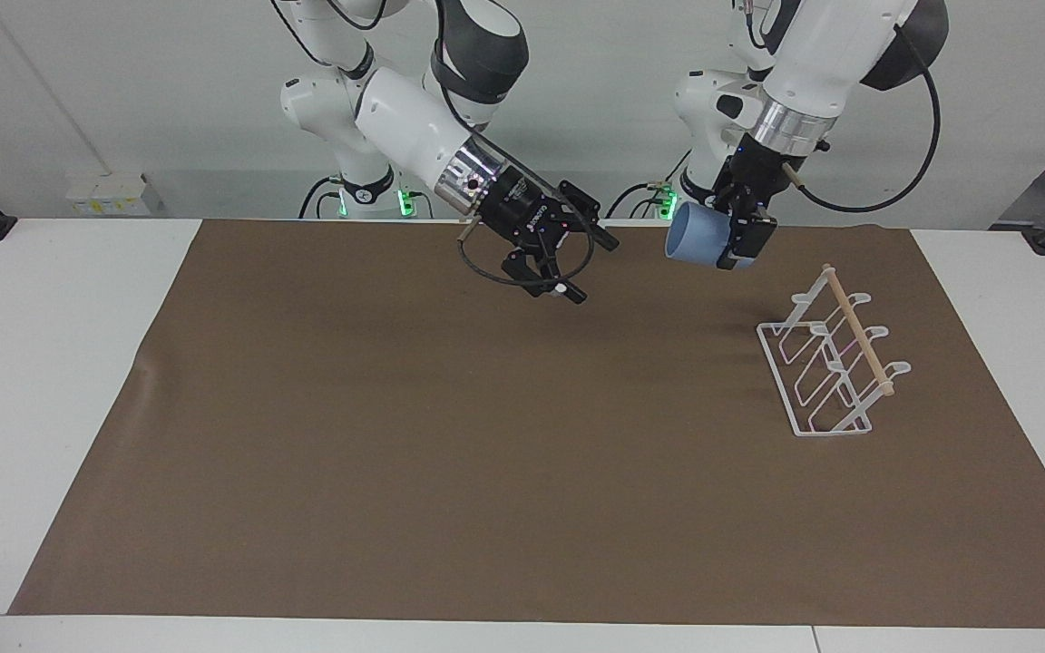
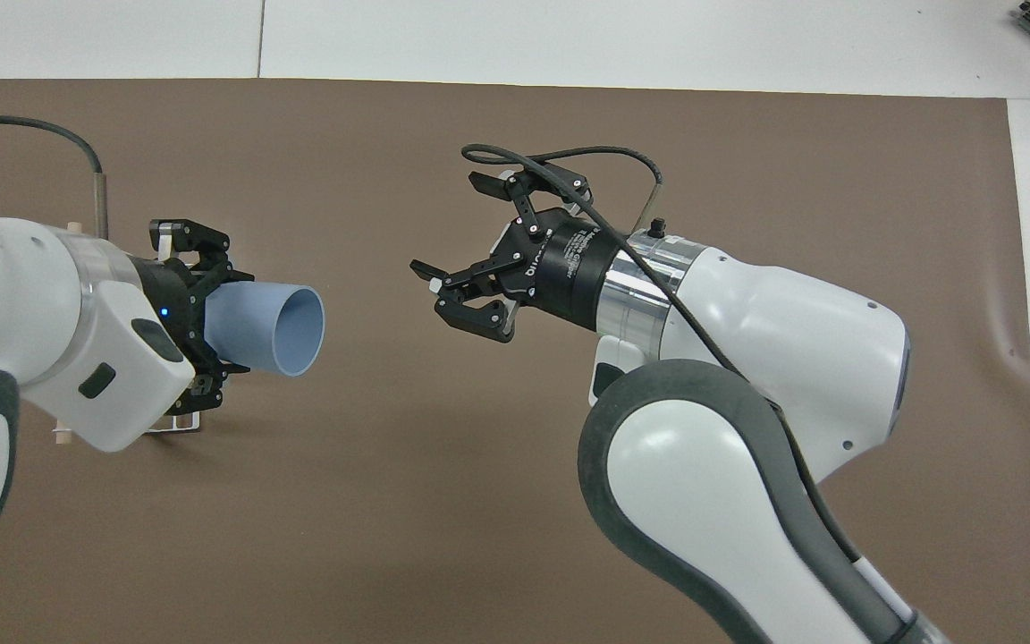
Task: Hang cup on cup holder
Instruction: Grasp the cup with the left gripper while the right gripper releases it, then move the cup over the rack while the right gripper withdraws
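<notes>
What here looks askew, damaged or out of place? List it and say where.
Nothing looks damaged or spilled. The cup lies on its side in the air, held by the left gripper, not yet on the cup holder, which stands upright. The right gripper hangs open over the brown mat, whose edge at the right arm's end has a small wrinkle.

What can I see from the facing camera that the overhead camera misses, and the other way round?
Only the facing view shows the whole cup holder on the mat, empty, and both arms' bases. Only the overhead view looks into the cup's open mouth. Both show the left gripper holding the cup in the air, and the right gripper open and apart from it.
</notes>
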You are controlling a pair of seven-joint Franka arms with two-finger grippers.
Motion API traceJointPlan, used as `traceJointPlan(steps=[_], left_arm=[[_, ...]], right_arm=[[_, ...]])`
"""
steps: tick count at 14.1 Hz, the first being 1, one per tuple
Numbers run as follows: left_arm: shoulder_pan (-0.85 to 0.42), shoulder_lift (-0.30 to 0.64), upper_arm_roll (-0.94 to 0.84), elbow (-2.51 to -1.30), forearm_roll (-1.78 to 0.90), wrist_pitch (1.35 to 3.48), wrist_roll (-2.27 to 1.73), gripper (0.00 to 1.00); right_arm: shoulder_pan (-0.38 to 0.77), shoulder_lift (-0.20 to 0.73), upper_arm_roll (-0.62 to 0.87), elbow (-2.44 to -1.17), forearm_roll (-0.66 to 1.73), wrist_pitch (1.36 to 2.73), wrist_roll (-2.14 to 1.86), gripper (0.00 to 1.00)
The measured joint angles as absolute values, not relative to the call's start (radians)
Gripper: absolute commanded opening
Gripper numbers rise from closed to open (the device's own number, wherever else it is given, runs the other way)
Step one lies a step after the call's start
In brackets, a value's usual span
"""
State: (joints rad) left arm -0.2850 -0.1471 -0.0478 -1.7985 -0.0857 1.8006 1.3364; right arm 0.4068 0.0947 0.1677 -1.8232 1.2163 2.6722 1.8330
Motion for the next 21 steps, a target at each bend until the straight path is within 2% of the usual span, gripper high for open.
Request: traceJointPlan(steps=[11,21], left_arm=[[-0.259,-0.15,-0.063,-1.713,0.401,1.524,1.163,0.0],[-0.267,-0.133,-0.082,-1.797,0.769,1.493,1.096,0.0]], right_arm=[[0.383,0.099,0.167,-1.857,1.216,2.672,1.861,1.0],[0.371,0.1,0.166,-1.892,1.216,2.673,1.874,1.0]])
